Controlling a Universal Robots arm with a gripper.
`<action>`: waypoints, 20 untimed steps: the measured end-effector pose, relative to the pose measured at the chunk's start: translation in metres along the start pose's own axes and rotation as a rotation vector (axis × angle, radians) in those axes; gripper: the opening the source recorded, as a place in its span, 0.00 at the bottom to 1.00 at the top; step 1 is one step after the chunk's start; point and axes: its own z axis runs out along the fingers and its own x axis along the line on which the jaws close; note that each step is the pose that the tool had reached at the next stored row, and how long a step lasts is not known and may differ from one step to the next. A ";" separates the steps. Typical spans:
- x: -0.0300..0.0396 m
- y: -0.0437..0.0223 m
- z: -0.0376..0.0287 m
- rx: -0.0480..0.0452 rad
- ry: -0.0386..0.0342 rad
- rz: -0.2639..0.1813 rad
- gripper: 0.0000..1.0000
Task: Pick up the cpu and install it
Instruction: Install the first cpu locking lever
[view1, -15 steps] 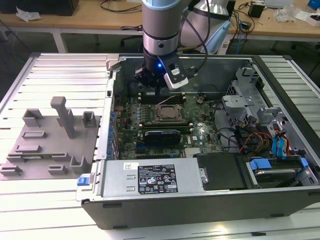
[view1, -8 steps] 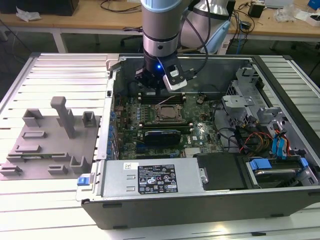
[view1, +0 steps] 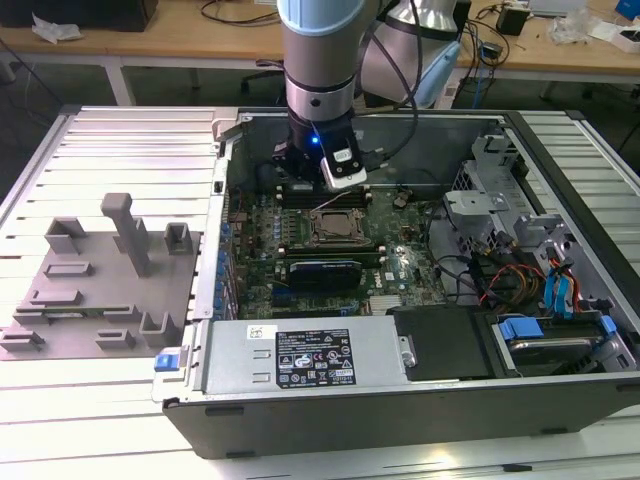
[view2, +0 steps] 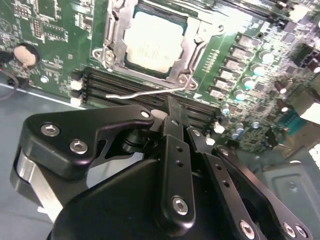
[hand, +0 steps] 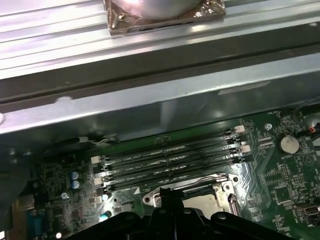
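The cpu (view2: 152, 42) is a pale silver square lying flat inside the metal-framed socket (view2: 112, 55) on the green motherboard (view2: 45, 35). My gripper (view2: 171, 107) hovers just beside the socket, over the black memory slots (view2: 125, 85), with its fingers shut and nothing between them. A thin wire socket lever (view2: 145, 92) lies between the fingertips and the socket. In the first wrist view the gripper (hand: 172, 202) tip sits at the socket's edge, with part of the cpu (hand: 200, 202) showing. In the exterior view the arm's wrist (view1: 320, 100) stands over the socket (view1: 335, 228).
The open computer case (view1: 330, 420) has walls around the board, a power supply (view1: 300, 360) at the front, and drive cages with cables (view1: 520, 270) at the exterior view's right. A grey fixture plate with blocks (view1: 100, 280) lies outside the case at the exterior view's left.
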 end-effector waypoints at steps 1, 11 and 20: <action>-0.0035 0.0006 0.0010 0.0000 -0.0003 0.001 0.11; -0.0129 0.0012 0.0087 -0.0011 -0.0054 0.001 0.11; -0.0146 0.0011 0.0139 -0.0014 -0.0097 0.000 0.11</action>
